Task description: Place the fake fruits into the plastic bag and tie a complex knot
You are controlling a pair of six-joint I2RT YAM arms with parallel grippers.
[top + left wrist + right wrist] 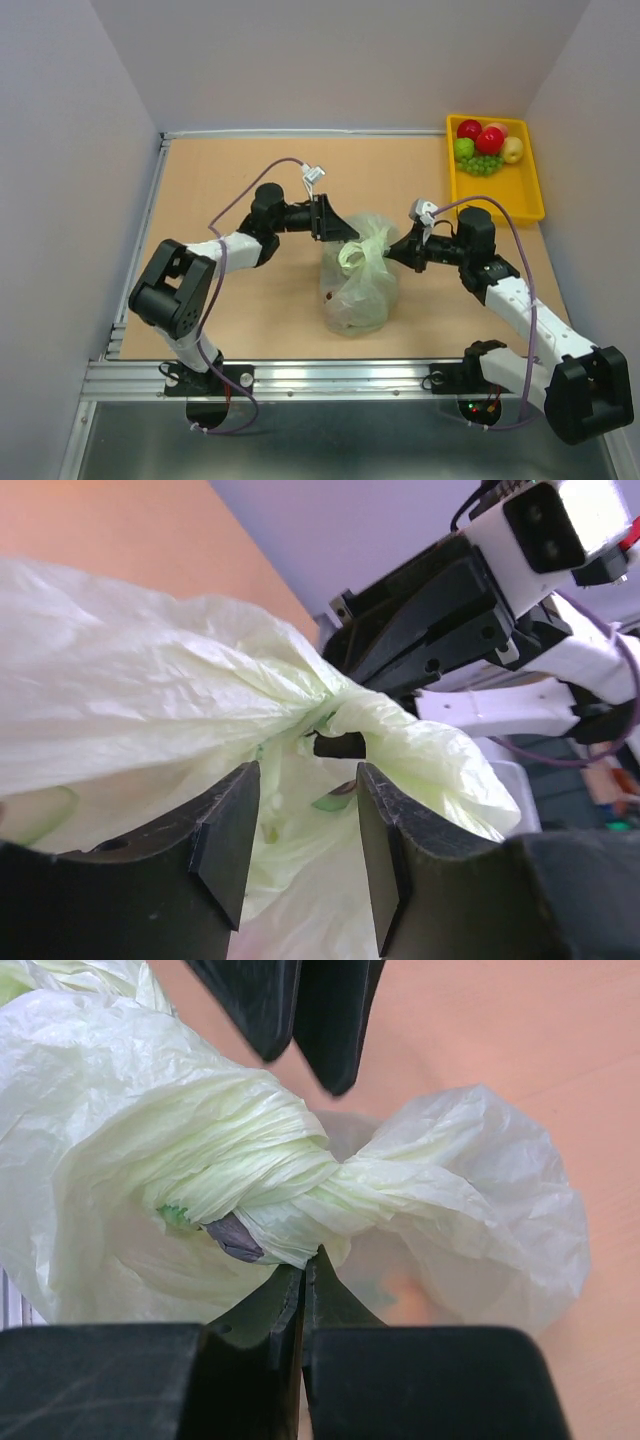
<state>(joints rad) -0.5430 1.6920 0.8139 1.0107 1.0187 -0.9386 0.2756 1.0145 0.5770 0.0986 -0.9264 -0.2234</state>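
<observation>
The pale-green plastic bag (358, 285) stands at the table's middle with its handles twisted into a knot (290, 1175) on top. A reddish shape shows faintly through its lower wall. My left gripper (343, 230) is open at the bag's top left, and its jaws (300, 810) straddle loose bag plastic (130, 680) without pinching it. My right gripper (393, 250) is shut, its tips (303, 1260) pinched on the twisted plastic at the knot. Fake fruits lie in the yellow tray: red ones (489, 140), a green one (464, 149), a yellow one (513, 150) and grapes (480, 166).
The yellow tray (530, 195) sits at the far right corner of the brown table. Grey walls close the table on three sides. A metal rail (330, 378) runs along the near edge by the arm bases.
</observation>
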